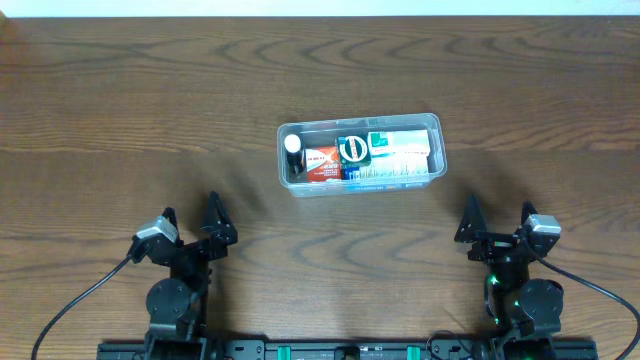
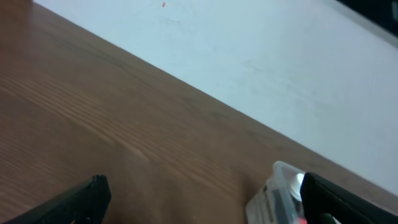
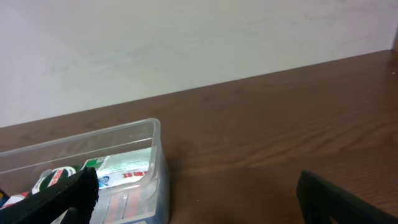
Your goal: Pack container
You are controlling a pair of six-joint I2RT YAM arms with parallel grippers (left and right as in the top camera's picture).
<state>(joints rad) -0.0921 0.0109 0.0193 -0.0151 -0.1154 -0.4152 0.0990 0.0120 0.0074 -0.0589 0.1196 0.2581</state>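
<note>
1. Both spread wide and empty, the left end effector [image 1: 191,206] and right end effector [image 1: 498,205] sit at the tabletop's [image 1: 120,120] near edge.
2. The clear container [image 1: 360,119] lies mid-tabletop between them, farther out, already holding small boxes [image 1: 400,152].
3. Risk: its see-through walls are hard to judge; a low reach could clip the rim and slide or tip it.

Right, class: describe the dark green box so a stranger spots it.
On the wooden table sits one clear container. Near its middle lies the dark green box, the only one bearing a white ring; its neighbours are an orange box and a white box.
</note>
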